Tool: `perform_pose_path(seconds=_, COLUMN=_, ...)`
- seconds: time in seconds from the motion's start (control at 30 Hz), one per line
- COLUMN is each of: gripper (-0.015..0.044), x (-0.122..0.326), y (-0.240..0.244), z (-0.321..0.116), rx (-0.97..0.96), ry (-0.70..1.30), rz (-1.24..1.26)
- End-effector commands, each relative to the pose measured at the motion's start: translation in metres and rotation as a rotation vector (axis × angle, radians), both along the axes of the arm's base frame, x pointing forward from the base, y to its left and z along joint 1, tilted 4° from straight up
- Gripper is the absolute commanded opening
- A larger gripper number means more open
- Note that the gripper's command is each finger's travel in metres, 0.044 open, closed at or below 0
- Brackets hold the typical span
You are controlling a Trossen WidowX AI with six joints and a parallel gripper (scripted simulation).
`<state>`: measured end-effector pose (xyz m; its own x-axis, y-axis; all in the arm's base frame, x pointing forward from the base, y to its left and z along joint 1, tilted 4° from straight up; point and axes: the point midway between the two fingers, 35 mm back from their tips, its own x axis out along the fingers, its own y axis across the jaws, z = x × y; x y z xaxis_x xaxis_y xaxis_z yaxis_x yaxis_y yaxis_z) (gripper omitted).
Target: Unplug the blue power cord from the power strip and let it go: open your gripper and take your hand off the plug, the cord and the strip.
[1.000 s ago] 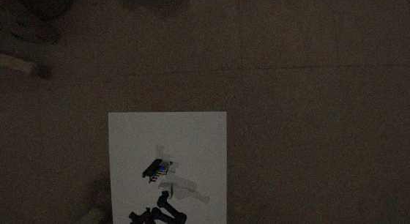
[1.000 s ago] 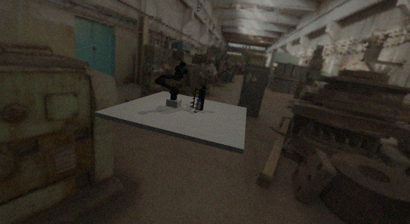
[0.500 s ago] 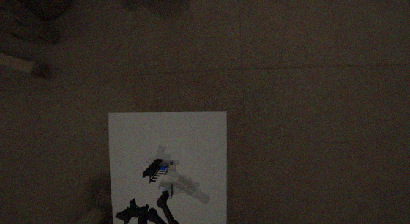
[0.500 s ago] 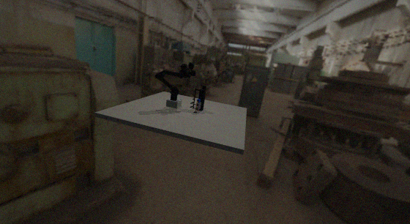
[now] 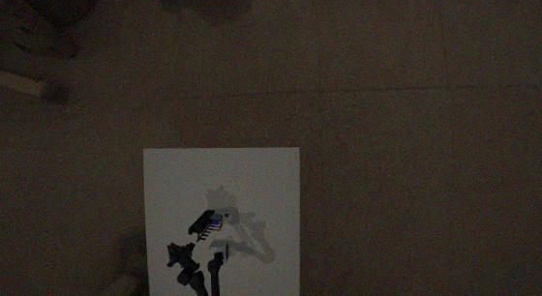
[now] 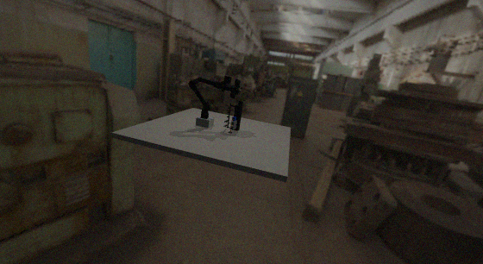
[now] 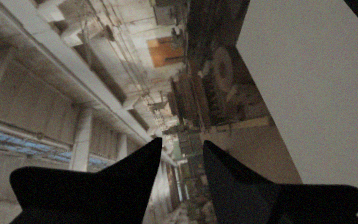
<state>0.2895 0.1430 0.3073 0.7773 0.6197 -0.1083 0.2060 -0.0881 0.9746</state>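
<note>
The black power strip [image 5: 200,222] [image 6: 240,114] stands upright on the white table. The blue plug [image 5: 215,222] [image 6: 234,119] is on the strip's side with the thin dark parts; whether it is fully seated is too small to tell. Its cord cannot be made out clearly. My gripper [image 7: 182,144] is partly open, with a gap between its black fingertips and nothing between them. In the exterior view it is held above the table, higher than the strip and apart from it. The wrist view shows a dark edge of the strip but no plug.
The white table [image 5: 169,174] [image 6: 259,155] [image 7: 320,90] carries the arm's grey base [image 6: 203,122], beside the strip. Several thin dark prongs or cords stick out from the strip. The arm [image 6: 198,92] is raised and bent over the table. Old machinery surrounds the table.
</note>
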Motion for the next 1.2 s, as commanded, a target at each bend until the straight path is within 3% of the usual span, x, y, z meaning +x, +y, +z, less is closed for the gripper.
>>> perform_pose_path(seconds=0.0, gripper=0.0160, x=0.028, y=-0.036, z=-0.017, rx=-0.115, ry=0.064, rz=-0.142)
perform_pose_path(seconds=0.2, gripper=0.0160, x=0.058, y=-0.100, z=-0.046, rx=-0.229, ry=0.233, rz=-0.338)
perform_pose_path(seconds=0.6, gripper=0.0160, x=0.062, y=-0.168, z=-0.096, rx=-0.331, ry=0.566, rz=-0.555)
perform_pose_path(seconds=0.93, gripper=0.0160, x=-0.002, y=-0.229, z=-0.194, rx=-0.481, ry=1.366, rz=-0.669)
perform_pose_path(seconds=1.17, gripper=0.0160, x=-0.002, y=-0.228, z=-0.195, rx=-0.483, ry=1.381, rz=-0.669)
